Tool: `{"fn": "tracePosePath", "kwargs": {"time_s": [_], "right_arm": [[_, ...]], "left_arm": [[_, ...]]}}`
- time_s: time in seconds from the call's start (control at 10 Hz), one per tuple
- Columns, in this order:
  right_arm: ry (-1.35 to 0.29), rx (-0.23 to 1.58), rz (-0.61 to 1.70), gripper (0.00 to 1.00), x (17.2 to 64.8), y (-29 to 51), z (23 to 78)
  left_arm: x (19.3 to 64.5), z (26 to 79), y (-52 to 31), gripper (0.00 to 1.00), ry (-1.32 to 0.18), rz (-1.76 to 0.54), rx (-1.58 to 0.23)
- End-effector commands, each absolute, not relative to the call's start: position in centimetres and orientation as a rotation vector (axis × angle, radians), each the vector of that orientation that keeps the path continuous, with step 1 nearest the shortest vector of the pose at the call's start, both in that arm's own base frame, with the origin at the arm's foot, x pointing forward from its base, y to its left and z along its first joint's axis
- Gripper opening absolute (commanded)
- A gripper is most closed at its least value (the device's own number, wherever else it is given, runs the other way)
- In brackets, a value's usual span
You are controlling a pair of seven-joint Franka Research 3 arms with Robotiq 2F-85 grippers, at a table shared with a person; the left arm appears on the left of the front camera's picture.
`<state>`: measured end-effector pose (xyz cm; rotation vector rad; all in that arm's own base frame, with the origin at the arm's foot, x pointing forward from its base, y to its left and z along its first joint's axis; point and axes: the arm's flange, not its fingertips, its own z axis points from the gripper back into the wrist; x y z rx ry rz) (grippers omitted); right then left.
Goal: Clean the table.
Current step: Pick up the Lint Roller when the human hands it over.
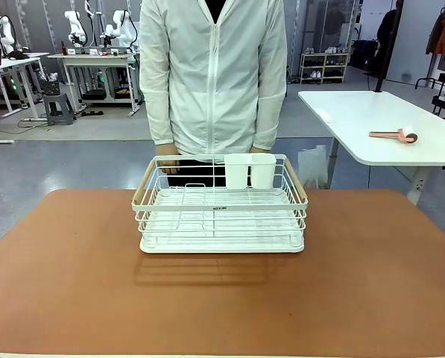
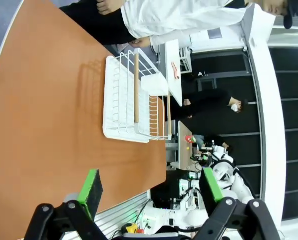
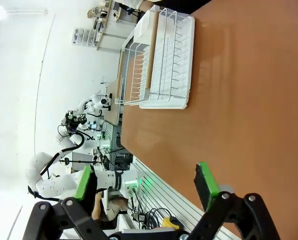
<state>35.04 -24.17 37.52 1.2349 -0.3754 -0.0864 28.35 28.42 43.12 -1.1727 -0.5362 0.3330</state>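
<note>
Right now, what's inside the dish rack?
Only a white cutlery holder at the dish rack's far rim; no dishes on its wires. The holder's walls hide whatever is in it.

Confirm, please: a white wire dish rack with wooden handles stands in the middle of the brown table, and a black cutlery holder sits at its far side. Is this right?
Not quite: the cutlery holder at the far side of the dish rack is white, not black; the front view shows it. The rest is right: wooden handles, middle of the table.
</note>
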Motion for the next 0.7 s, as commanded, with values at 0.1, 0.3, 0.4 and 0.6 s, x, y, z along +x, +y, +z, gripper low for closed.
{"fn": "tracePosePath", "kwargs": {"time_s": [0.1,0.3,0.4,0.6], "right_arm": [[-0.361,1.249,-0.041,1.0,35.5,-25.6,36.8],[-0.377,1.243,-0.024,1.0,35.8,-25.6,36.9],[-0.381,1.237,-0.01,1.0,36.0,-25.5,36.9],[-0.362,1.239,-0.066,1.0,35.9,-25.3,36.7]], "left_arm": [[28.8,44.6,27.5,1.0,-0.553,0.251,-1.169],[29.5,44.4,26.6,1.0,-0.526,0.242,-1.154],[30.0,44.5,26.0,1.0,-0.519,0.223,-1.135],[29.7,44.3,26.6,1.0,-0.52,0.261,-1.163]]}}
